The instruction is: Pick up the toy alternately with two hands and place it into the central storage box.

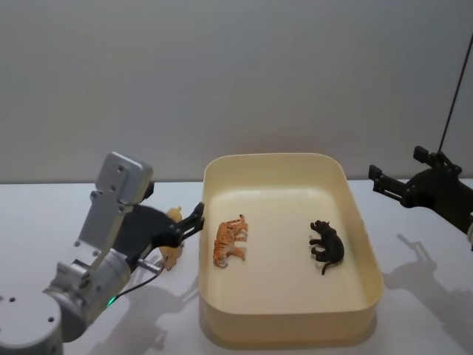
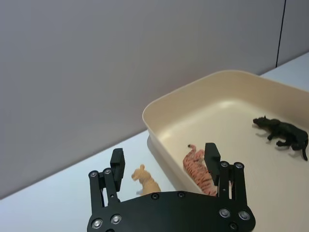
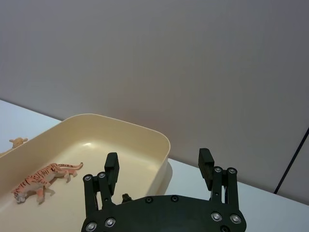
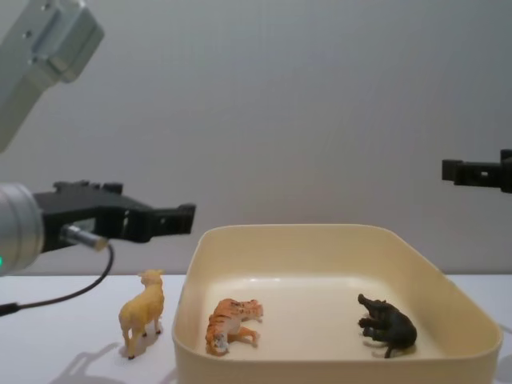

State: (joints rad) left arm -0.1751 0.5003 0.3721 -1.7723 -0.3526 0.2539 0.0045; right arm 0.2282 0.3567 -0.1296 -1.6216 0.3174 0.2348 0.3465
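Toy (image 4: 142, 312), perhaps sheep, beside storage box (image 4: 336, 230) below left hand (image 2: 164, 155), spread wide, empty; right hand (image 3: 159, 157) spread, empty.

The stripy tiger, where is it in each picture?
Head view: tiger lies in the cream storage box, left half.
Left wrist view: inside the box wall, just past the left gripper.
Right wrist view: on the box floor, beyond the right gripper.
Chest view: box's left half.
Shared landmark: the box.

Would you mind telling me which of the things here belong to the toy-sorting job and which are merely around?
Job: tan toy animal standing beside the cream tub; striped tiger and black animal inside it; left gripper; right gripper.
Merely around: white table; grey wall.
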